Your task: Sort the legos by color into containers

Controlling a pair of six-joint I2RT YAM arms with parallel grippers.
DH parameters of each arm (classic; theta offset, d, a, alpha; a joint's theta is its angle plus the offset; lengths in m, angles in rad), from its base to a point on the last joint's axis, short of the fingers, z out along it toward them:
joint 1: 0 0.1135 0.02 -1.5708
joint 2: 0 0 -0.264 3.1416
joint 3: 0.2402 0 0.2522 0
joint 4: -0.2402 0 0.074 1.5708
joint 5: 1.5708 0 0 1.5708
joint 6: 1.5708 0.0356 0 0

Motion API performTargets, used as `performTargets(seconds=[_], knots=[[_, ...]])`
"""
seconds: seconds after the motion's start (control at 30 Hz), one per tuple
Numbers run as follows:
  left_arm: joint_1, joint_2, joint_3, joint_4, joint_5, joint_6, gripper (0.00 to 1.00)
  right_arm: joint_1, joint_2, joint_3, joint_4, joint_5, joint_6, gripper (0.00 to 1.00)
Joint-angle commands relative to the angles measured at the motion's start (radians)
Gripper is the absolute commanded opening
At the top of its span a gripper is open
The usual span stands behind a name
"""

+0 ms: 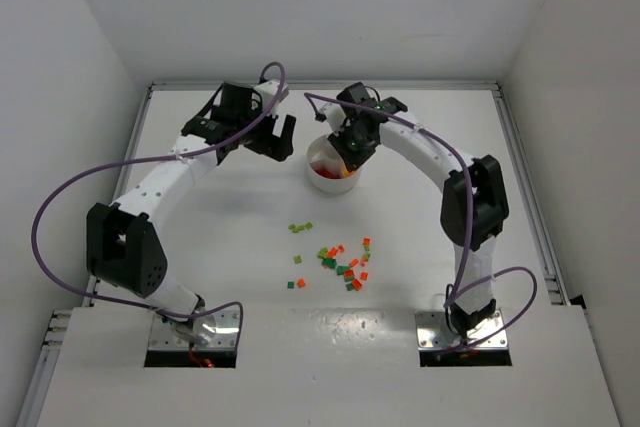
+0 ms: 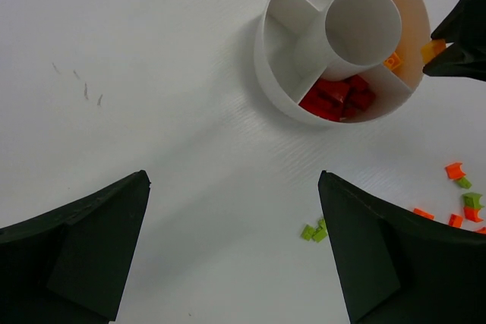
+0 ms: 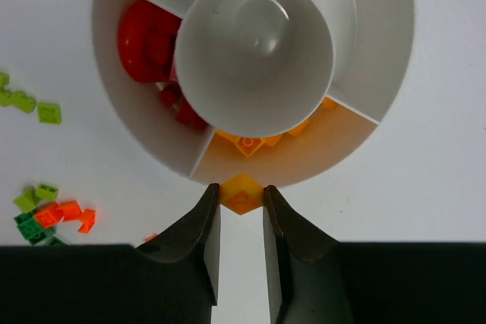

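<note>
White desk and white walls surround the scene. Near the far side of the desk stands the dish. The right jaws are narrow and pinch one yellow brick just at the dish's outer rim, beside the yellow wedge.

I think the danger is the place of release. From the wrist view, the brick seems to hang over the rim and not well inside it. If the jaws open now, it can hit the wall and drop outside on the desk. The divider to the red wedge is also close, so a bounce can send it to the wrong colour.

The left jaws are wide and hold nothing, beside the dish.

The yellow wedge holds a few yellow bricks, the red wedge a heap of red ones, and the other wedges I can see look empty, like the hub. Loose bricks, green, orange and red, lie well apart from the dish.
</note>
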Motion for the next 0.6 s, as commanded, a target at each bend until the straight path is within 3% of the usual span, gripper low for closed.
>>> performTargets(seconds=[0.0,0.4,0.57], knots=[[0.009,0.001,0.043,0.008,-0.004,-0.024,1.00,-0.015,0.014,0.048,0.024,0.023,0.024,0.05],[0.018,0.049,0.054,0.037,-0.052,-0.077,1.00,-0.043,0.068,0.097,0.025,0.023,0.033,0.39],[0.018,0.078,0.064,0.037,-0.043,-0.087,1.00,-0.043,0.079,0.106,0.025,0.023,0.033,0.43]])
